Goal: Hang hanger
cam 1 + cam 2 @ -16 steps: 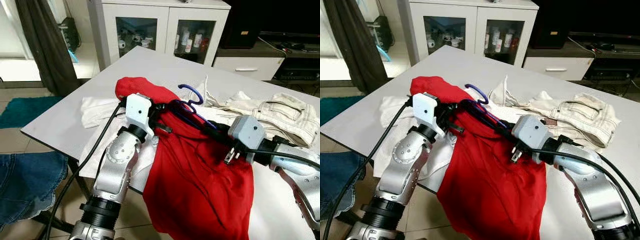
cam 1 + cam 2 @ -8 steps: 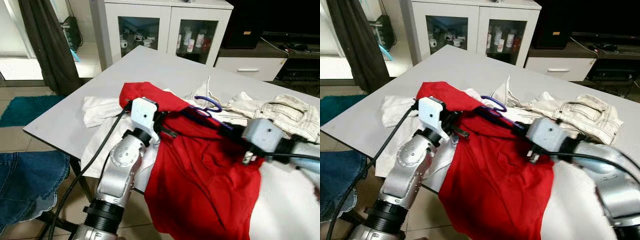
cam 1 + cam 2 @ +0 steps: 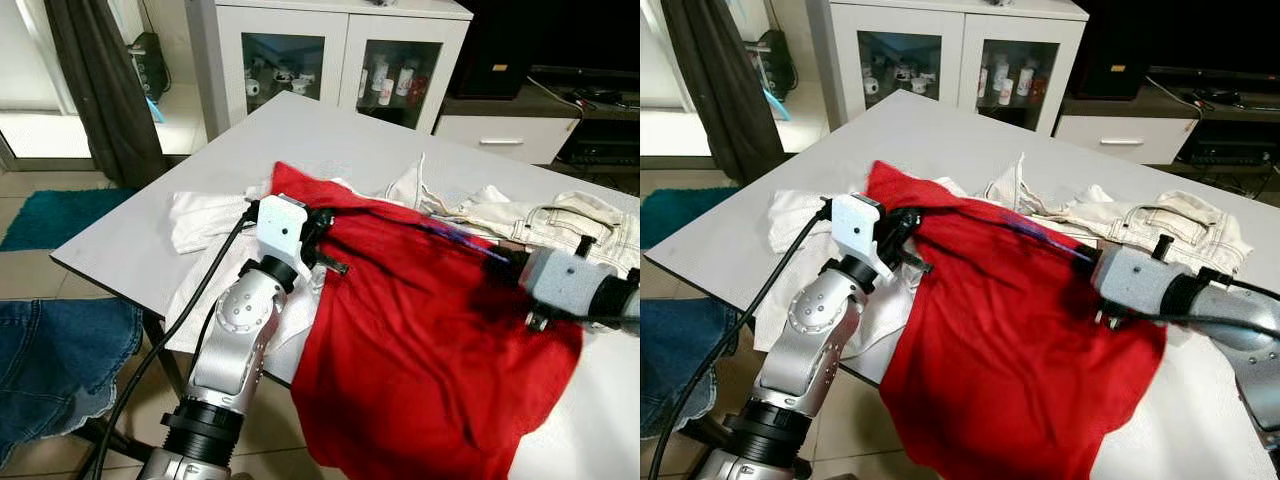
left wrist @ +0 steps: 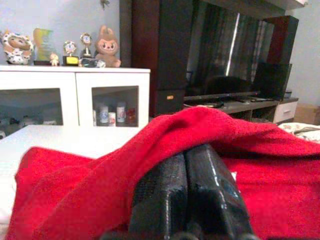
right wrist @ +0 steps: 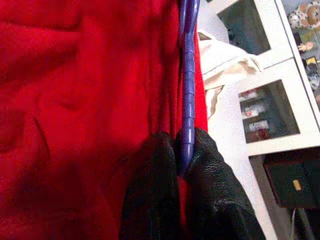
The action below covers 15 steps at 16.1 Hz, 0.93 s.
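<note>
One blue-purple hanger (image 5: 187,85), ridged along its thin bar, lies inside one red shirt (image 3: 420,340) on the tabletop (image 3: 330,140). Right pincer (image 5: 186,150) clamps that bar; left pincer (image 4: 186,172), fingers together, pinches shirt cloth.

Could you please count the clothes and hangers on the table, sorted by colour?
Red: 1, the red garment
White or cream: 2, the white cloth and the cream jeans
Purple: 1, the hanger
Total: 4
</note>
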{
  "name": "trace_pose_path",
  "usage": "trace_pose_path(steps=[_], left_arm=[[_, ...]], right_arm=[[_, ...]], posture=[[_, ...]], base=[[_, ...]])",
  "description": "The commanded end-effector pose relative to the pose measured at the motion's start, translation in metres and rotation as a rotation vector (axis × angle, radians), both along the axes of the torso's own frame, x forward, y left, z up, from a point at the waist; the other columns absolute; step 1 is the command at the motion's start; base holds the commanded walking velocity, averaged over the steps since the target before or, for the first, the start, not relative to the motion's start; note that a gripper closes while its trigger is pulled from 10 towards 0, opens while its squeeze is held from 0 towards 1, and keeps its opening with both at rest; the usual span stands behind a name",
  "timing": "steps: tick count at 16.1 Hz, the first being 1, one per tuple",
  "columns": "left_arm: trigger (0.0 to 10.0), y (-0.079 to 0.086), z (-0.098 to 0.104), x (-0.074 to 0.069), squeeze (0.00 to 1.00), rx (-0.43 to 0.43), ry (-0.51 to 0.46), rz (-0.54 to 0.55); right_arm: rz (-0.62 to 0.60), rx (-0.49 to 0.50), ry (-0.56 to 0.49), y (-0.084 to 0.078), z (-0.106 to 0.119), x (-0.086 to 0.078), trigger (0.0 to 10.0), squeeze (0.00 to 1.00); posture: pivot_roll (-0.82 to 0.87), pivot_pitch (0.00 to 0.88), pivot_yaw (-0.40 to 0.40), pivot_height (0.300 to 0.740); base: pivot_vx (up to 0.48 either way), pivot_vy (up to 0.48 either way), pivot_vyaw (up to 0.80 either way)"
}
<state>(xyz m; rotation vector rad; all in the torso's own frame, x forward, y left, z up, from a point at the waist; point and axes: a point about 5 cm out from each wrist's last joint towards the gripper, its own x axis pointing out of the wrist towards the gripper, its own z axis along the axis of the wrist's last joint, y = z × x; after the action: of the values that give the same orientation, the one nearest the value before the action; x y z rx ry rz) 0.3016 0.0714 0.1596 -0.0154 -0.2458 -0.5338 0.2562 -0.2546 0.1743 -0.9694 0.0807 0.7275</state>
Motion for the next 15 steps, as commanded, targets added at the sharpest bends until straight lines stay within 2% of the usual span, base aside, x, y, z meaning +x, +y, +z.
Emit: trace_pose_path(steps=[1,3,5,6,8,10,13,15], left_arm=[[0.0,0.003,0.003,-0.001,0.0,-0.007,-0.011,0.021],[0.0,0.004,0.003,-0.002,0.0,-0.005,-0.009,0.023],[0.0,0.005,0.003,-0.001,0.0,0.002,-0.008,0.024],[0.0,0.006,0.003,0.0,0.0,0.003,-0.008,0.024],[0.0,0.005,0.004,0.001,0.0,0.007,-0.009,0.021],[0.0,0.004,0.005,0.001,0.0,0.008,-0.009,0.016],[0.0,0.002,0.005,0.002,0.0,0.006,-0.01,0.013],[0.0,0.002,0.005,0.002,0.0,0.005,-0.01,0.014]], right_arm=[[-0.019,-0.019,-0.02,-0.007,0.001,0.0,10.0,0.0],[0.035,0.102,-0.028,-0.005,0.009,-0.007,10.0,0.0],[0.064,0.169,-0.033,-0.008,0.021,-0.013,10.0,0.0],[0.08,0.235,-0.044,-0.009,0.035,-0.016,10.0,0.0],[0.102,0.265,-0.065,-0.014,0.055,-0.02,10.0,0.0],[0.103,0.251,-0.063,-0.02,0.057,-0.022,10.0,0.0],[0.18,0.1,0.077,-0.011,0.033,-0.032,10.0,0.0],[0.227,-0.012,0.093,-0.008,0.022,-0.035,10.0,0.0]], posture=[[-0.02,0.0,-0.054,0.74],[-0.02,0.0,-0.05,0.74],[-0.03,0.0,-0.047,0.74],[-0.03,0.0,-0.043,0.74],[-0.04,0.0,-0.033,0.74],[-0.04,0.0,-0.033,0.74],[-0.05,0.0,-0.031,0.74],[-0.05,0.0,-0.036,0.74]], base=[[0.0,0.0,0.0],[0.0,0.0,0.0],[0.0,0.0,0.0],[0.0,0.0,0.0],[0.0,0.0,0.0],[0.0,0.0,0.0],[0.0,0.0,0.0],[0.0,0.0,0.0]])
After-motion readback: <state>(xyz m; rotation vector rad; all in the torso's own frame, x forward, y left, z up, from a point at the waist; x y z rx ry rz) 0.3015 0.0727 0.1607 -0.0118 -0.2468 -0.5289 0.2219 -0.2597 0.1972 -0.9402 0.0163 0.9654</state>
